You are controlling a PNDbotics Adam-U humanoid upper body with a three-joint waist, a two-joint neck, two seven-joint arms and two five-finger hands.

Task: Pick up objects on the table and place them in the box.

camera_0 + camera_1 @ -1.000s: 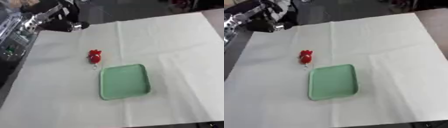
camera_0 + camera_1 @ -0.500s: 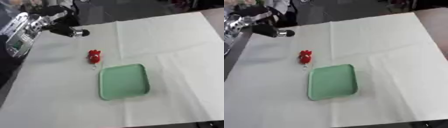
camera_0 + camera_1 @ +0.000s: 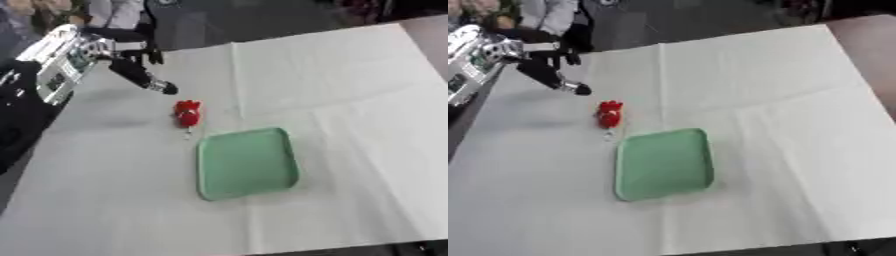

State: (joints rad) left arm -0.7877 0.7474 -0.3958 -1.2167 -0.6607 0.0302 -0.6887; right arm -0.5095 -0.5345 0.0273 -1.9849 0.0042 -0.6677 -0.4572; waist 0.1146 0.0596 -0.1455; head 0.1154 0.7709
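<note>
A small red object (image 3: 186,112) with a thin bit trailing below it lies on the white cloth. Just below and to its right sits the shallow green box (image 3: 247,162), which has nothing in it. My left hand (image 3: 133,69) reaches in from the upper left on a silver and black arm. Its fingers (image 3: 163,88) are stretched out, with a dark tip a short way up and left of the red object, apart from it. The hand holds nothing. My right hand shows in neither view.
The white cloth (image 3: 350,100) covers the table, with creases running across it. Its left edge (image 3: 35,150) drops to a dark floor, and its front edge (image 3: 262,249) lies near the bottom. A brown surface (image 3: 868,30) shows at the upper right.
My left hand has come down and to the right from the table's far left corner, and its fingertip now sits close to the red object. The red object and the green box have stayed put.
</note>
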